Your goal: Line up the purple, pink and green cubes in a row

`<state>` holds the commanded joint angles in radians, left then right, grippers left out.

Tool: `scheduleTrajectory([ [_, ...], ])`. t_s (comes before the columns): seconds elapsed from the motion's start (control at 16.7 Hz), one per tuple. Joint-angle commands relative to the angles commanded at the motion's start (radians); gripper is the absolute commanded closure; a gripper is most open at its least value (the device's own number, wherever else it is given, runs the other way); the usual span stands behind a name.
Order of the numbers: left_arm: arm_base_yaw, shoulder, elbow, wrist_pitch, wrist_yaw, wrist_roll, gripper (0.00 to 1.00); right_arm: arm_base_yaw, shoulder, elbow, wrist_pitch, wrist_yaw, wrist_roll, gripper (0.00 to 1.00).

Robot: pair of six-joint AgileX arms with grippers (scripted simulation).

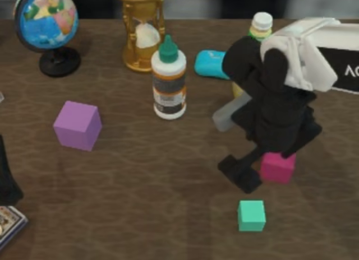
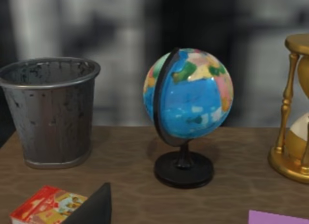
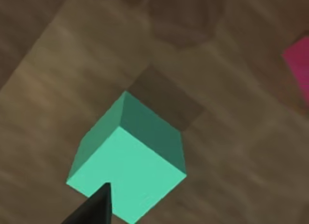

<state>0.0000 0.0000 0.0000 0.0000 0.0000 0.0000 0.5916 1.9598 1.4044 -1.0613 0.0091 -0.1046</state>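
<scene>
While your right gripper hangs low beside the matte magenta-pink cube, fingers spread and holding nothing, watch that a finger doesn't clip it or the small teal-green cube nearby. The large light-purple cube sits well apart, so your row could skew. Your left arm is parked at the bench's left edge.

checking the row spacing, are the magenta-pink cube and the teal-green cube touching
Apart. The top view shows bare brown tabletop between the matte magenta-pink cube and the smaller matte teal-green cube.
</scene>
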Motion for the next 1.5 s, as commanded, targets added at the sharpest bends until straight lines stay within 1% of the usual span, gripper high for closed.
scheduleTrajectory([
  [0.18, 0.0, 0.0, 0.0, 0.0, 0.0, 0.0, 0.0, -0.051, 0.037, 0.034, -0.014, -0.006, -0.296, 0.0],
  [0.3, 0.0, 0.0, 0.0, 0.0, 0.0, 0.0, 0.0, -0.084, 0.051, 0.055, -0.016, -0.008, -0.467, 0.0],
  [0.48, 0.0, 0.0, 0.0, 0.0, 0.0, 0.0, 0.0, -0.125, 0.056, 0.08, -0.01, -0.009, -0.651, 0.0],
  [0.6, 0.0, 0.0, 0.0, 0.0, 0.0, 0.0, 0.0, -0.144, 0.053, 0.092, -0.003, -0.008, -0.722, 0.0],
  [0.72, 0.0, 0.0, 0.0, 0.0, 0.0, 0.0, 0.0, -0.152, 0.051, 0.096, 0.0, -0.007, -0.749, 0.0],
  [1.08, 0.0, 0.0, 0.0, 0.0, 0.0, 0.0, 0.0, -0.148, 0.057, 0.085, 0.016, -0.007, -0.747, 0.0],
  [1.5, 0.0, 0.0, 0.0, 0.0, 0.0, 0.0, 0.0, -0.15, 0.163, -0.04, 0.251, -0.007, -0.746, 0.0],
])
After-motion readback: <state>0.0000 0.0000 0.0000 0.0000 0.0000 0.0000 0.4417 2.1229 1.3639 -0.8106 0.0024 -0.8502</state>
